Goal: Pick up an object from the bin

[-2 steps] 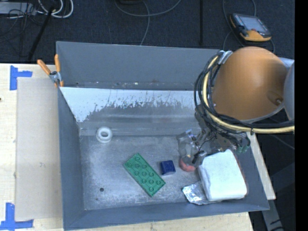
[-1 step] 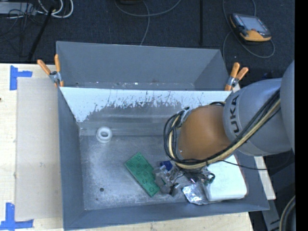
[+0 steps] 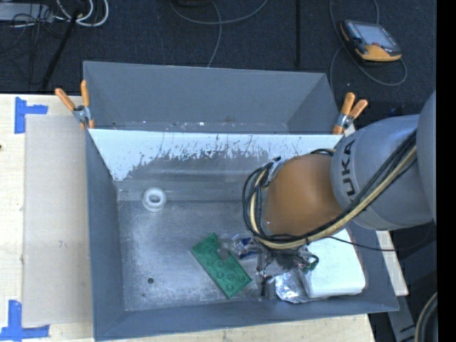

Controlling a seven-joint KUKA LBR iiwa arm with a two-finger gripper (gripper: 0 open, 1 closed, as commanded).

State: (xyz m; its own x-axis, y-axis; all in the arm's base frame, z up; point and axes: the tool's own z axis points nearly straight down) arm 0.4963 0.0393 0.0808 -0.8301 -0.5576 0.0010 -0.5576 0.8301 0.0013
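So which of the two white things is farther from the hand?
The small ring, lying alone on the left. The white block is on the right, close beside the hand.

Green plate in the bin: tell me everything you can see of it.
The green plate is a flat rectangle with small dots like studs, plastic by the look, like a building-brick baseplate. It lies flat on the bin floor, turned diagonally, near the front wall. Its right end reaches the small clutter by the gripper; whether they touch I cannot tell.
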